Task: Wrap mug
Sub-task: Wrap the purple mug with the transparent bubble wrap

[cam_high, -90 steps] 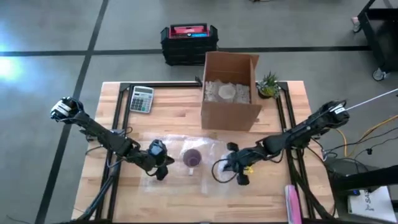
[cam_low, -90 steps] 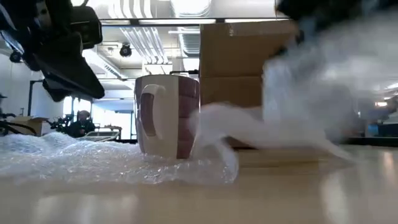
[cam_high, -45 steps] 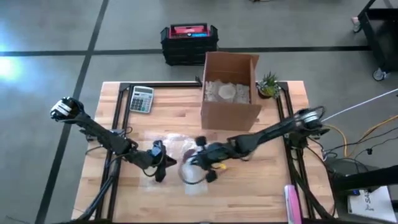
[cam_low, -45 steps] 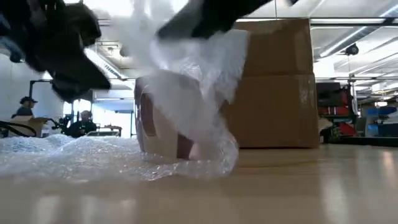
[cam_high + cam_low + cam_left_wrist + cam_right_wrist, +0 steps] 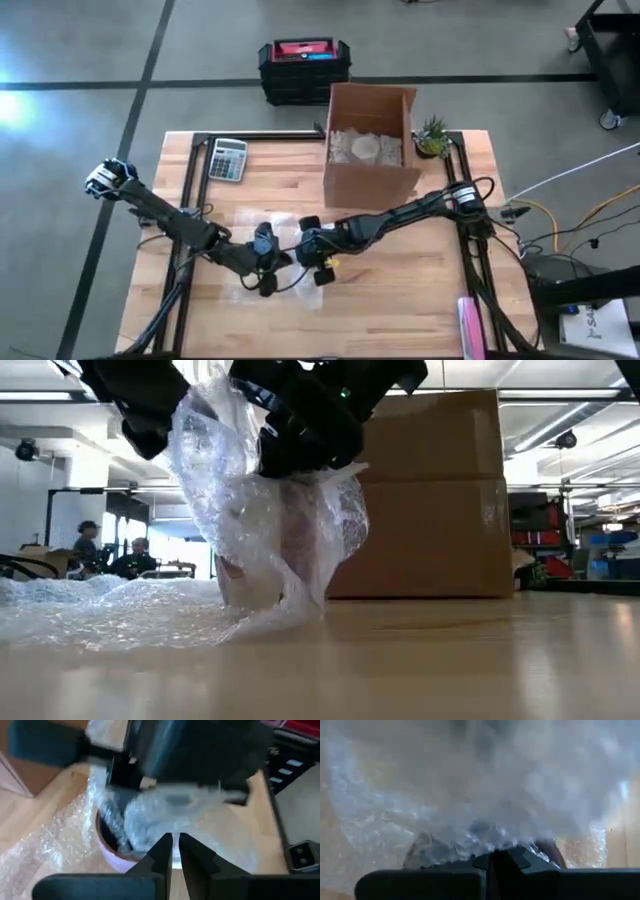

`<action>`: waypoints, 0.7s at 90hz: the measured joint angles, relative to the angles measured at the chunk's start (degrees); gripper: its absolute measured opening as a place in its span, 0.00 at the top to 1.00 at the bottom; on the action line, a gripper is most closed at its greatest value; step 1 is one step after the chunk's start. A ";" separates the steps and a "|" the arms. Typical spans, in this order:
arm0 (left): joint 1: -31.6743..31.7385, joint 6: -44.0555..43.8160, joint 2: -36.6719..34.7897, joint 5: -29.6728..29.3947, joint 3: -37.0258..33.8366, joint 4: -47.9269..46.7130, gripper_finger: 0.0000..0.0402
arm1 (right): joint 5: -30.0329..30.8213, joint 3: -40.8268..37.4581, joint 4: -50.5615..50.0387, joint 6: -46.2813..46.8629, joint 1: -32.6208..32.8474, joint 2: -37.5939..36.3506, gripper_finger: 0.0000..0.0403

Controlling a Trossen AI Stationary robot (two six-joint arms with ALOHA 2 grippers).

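Over mug [image 5: 262,555] | right gripper [image 5: 312,252] fingers pinch bubble wrap [image 5: 215,480], draping it across the rim | left gripper [image 5: 268,262] fingers narrowly parted, beside mug, likely ready to take the flap | worktop [image 5: 400,300].

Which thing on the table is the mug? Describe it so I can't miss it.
Start at the tall cardboard box at the table's far edge and come toward the near edge. The mug stands upright there under both grippers, the only thing draped in bubble wrap.

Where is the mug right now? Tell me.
In the high view the mug sits mid-table under bubble wrap, between both end effectors, in front of the cardboard box.
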 joint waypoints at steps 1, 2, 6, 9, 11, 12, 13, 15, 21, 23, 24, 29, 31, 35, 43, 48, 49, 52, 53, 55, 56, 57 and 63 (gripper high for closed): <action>0.12 0.00 0.32 0.00 0.00 0.33 0.95 | 0.00 0.00 -0.01 0.04 0.00 -0.12 1.00; 0.24 0.00 0.63 0.01 0.00 0.62 0.95 | 0.00 0.00 -0.02 0.10 0.00 -0.24 1.00; 0.73 0.37 1.85 0.00 -0.02 1.81 0.95 | 0.00 0.08 0.20 0.56 0.00 -0.57 1.00; 0.98 1.19 2.85 -0.06 -0.04 3.41 0.95 | -0.01 0.13 0.32 1.08 0.00 -0.61 1.00; 1.12 1.57 3.52 -0.23 -0.04 4.45 0.95 | -0.02 0.13 0.25 1.52 0.00 -0.61 1.00; 1.12 1.64 3.87 -0.35 -0.04 4.84 0.95 | -0.02 0.13 0.18 1.73 0.00 -0.61 1.00; 1.14 1.66 4.18 -0.43 -0.04 5.05 0.95 | -0.02 0.13 0.09 1.76 0.00 -0.61 1.00; 1.29 1.59 4.80 -0.50 -0.04 5.19 0.95 | -0.01 0.13 -0.13 1.83 0.00 -0.58 1.00; 1.79 0.25 6.99 -0.49 -0.04 5.38 0.95 | 0.00 0.11 -1.13 1.90 0.00 -0.52 1.00; 1.98 -0.39 7.72 -0.44 -0.04 5.43 0.95 | 0.02 0.11 -1.43 1.90 0.00 -0.52 1.00; 2.08 -0.70 8.07 -0.40 -0.04 5.44 0.95 | 0.04 0.11 -1.63 1.90 0.00 -0.57 1.00; 2.49 -1.67 9.46 -0.41 0.02 6.06 0.95 | 0.13 0.04 -3.06 1.90 0.00 -1.10 1.00; 2.62 -2.13 9.89 -0.38 0.08 6.25 0.95 | 0.07 0.04 -3.53 1.91 0.00 -1.42 1.00; 2.77 -3.06 10.90 -0.44 0.20 6.48 0.95 | 0.11 0.02 -4.85 1.90 0.00 -2.50 1.00; 2.89 -3.60 11.70 -0.40 0.32 7.05 0.95 | -0.07 0.04 -6.86 1.97 0.04 -5.31 1.00; 2.93 -3.15 11.59 -0.37 0.27 7.67 0.95 | -0.15 0.04 -9.16 2.08 0.07 -7.29 1.00; 2.94 -3.09 11.52 -0.37 0.26 7.78 0.95 | -0.17 0.04 -9.58 2.20 0.07 -7.62 1.00; 2.94 -2.89 11.35 -0.34 0.26 7.97 0.95 | -0.31 0.04 -10.36 2.97 0.07 -8.70 1.00; 2.94 -2.89 11.25 -0.32 0.26 7.97 0.95 | -0.32 0.04 -10.58 3.26 0.08 -9.06 1.00; 2.94 -2.89 11.00 -0.16 0.24 7.87 0.95 | -0.35 0.04 -11.21 3.56 0.09 -9.87 1.00; 2.95 -2.89 10.85 -0.05 0.21 7.79 0.95 | -0.36 0.04 -11.62 3.69 0.09 -10.26 1.00; 2.97 -2.89 10.76 0.04 0.19 7.71 0.95 | -0.35 0.04 -12.07 3.84 0.09 -10.62 1.00; 2.98 -2.89 10.46 0.22 0.11 7.49 0.95 | -0.30 0.05 -14.99 4.04 0.04 -13.22 1.00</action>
